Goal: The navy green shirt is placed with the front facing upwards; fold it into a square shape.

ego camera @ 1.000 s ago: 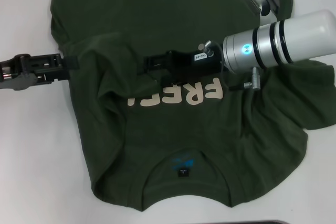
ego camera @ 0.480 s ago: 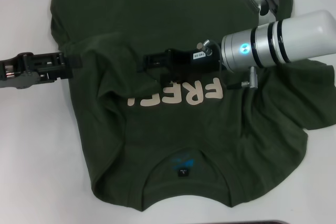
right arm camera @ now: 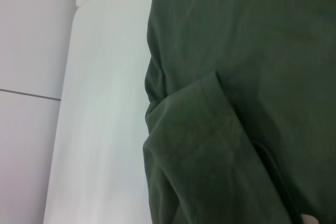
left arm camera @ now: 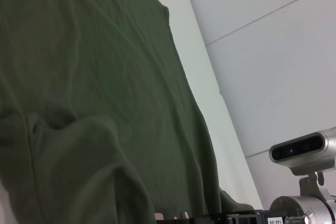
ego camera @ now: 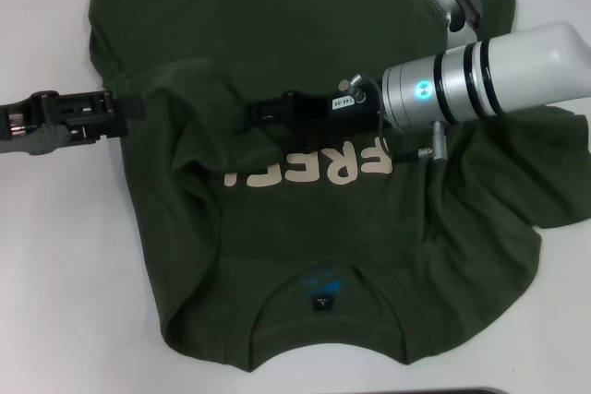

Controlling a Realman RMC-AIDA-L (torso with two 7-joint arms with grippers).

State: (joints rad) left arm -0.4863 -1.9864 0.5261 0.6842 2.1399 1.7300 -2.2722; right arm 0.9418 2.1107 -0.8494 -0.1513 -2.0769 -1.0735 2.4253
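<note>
So the navy green shirt is spread over most of the white table, collar toward the near edge and the cream "FREE!" lettering facing up. Its left side is already folded in over the chest, leaving a lumpy flap that partly hides the last letter.

The left gripper sits at the shirt's left edge, right where that folded flap starts. I honestly can't tell whether its fingers are closed on cloth at the fold line there or not.

The right gripper reaches in from the right across the chest, just above the lettering, with its tip at the inner end of the flap. It isn't carrying the folded sleeve, and it's not clamped on fabric. Can't tell if its fingers are open, though; dark gripper on dark shirt.

The right sleeve is still lying out flat toward the right edge, so that side isn't folded yet.
</note>
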